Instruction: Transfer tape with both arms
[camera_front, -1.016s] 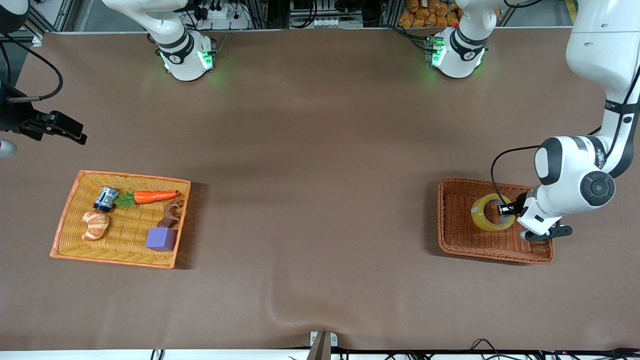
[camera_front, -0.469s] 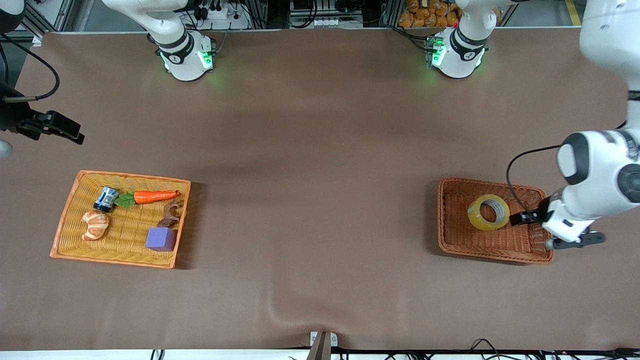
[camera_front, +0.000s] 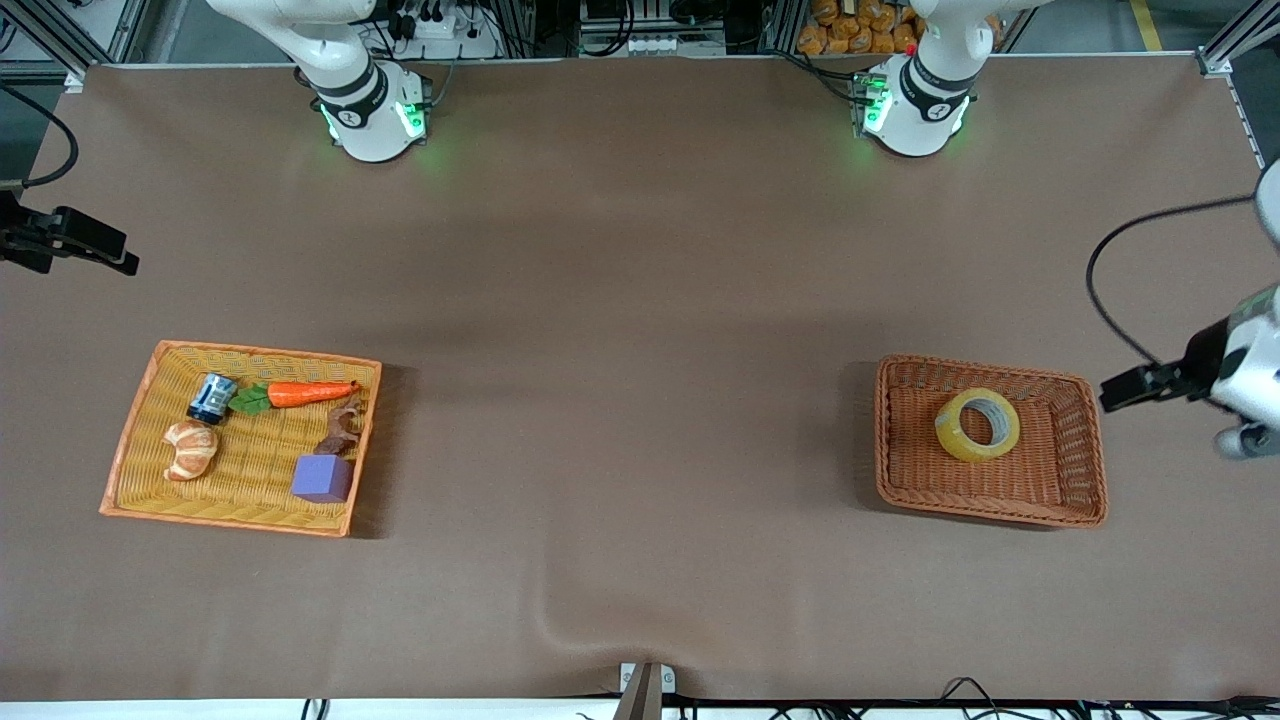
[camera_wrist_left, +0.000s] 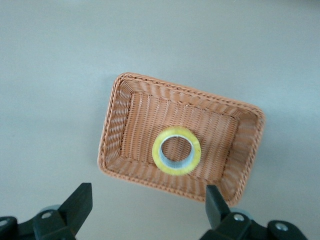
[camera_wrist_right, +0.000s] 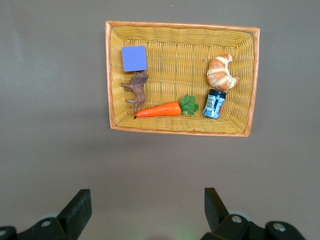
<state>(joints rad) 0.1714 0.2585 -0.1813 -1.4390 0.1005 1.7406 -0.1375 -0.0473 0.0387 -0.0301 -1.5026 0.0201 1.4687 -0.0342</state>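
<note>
- In the brown wicker basket (camera_front: 1088, 440) toward the left arm's end of the worktop (camera_front: 640, 300), I am seeing the tape (camera_front: 978, 425) lying flat, ring hole up, nothing gripping it.
- I am judging the tape (camera_wrist_left: 176, 150) to be light and stiff, with a slick wound face; the firm hold looks to be across the ring wall, one finger inside the grey-white core and one outside.
- I am holding the left hand (camera_wrist_left: 146, 210) over the worktop just beside that basket, fingers spread wide and empty.
- I am keeping the right hand (camera_wrist_right: 144, 210) waiting over the worktop near the yellow basket (camera_wrist_right: 254, 80), fingers also apart and empty.
- I am counting: one tape roll, two baskets, two arms.
- In the yellow basket I am counting one carrot (camera_front: 310, 393), one croissant (camera_front: 190, 449), one purple cube (camera_front: 322, 478), one small blue jar (camera_front: 211, 397) and one brown animal figure (camera_front: 340, 432).
</note>
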